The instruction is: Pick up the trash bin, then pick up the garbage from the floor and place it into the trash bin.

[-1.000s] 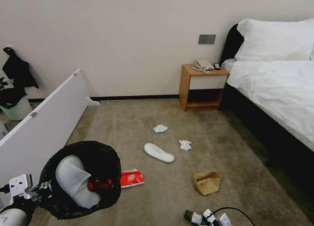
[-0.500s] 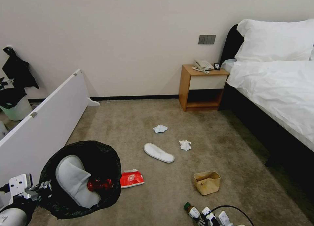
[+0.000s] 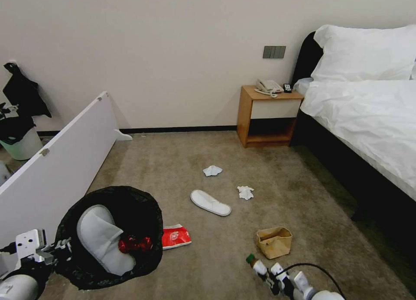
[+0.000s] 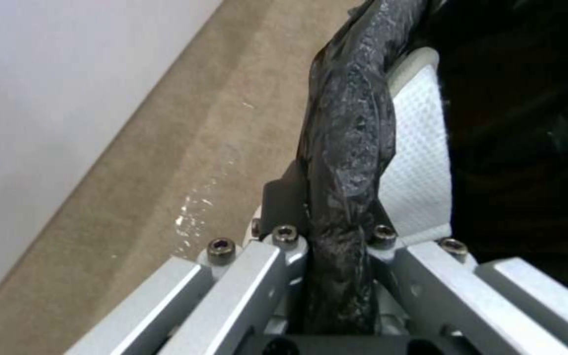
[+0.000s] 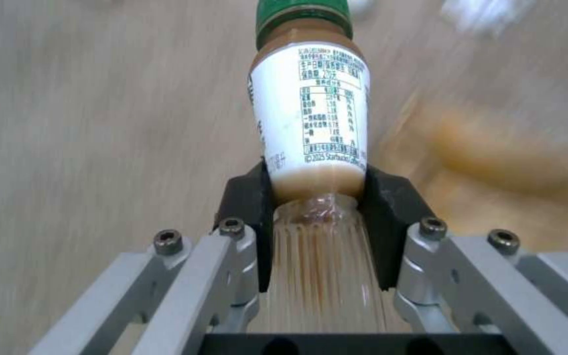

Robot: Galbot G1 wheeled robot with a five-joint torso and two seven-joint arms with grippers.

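Floor: beige carpet with litter spread across its middle; anything dropped from here adds to the mess.
Trash bin: at about 8 o'clock in the head view, held up off the carpet and tipped toward me, black liner folded over the rim; one white slipper and a crushed red can lie inside. Tilted like that, I judge the contents could slide out.
Left gripper: clenched on the bin's rim, liner pinched between the pads. The plastic is slick, so the grip could creep.
Second slipper: on the carpet near centre, with tissues at 12 o'clock and 2 o'clock of it.
Paper bag: at 5 o'clock from that slipper, just beside the right arm's path, so it could be knocked.
Red packet: on the carpet, partly hidden behind the bin's edge at 3 o'clock.
Right gripper: at 6 o'clock, grasping the bottle.
Bottle: held around its middle, neck pointing away; that hold could let it pivot or slip free.
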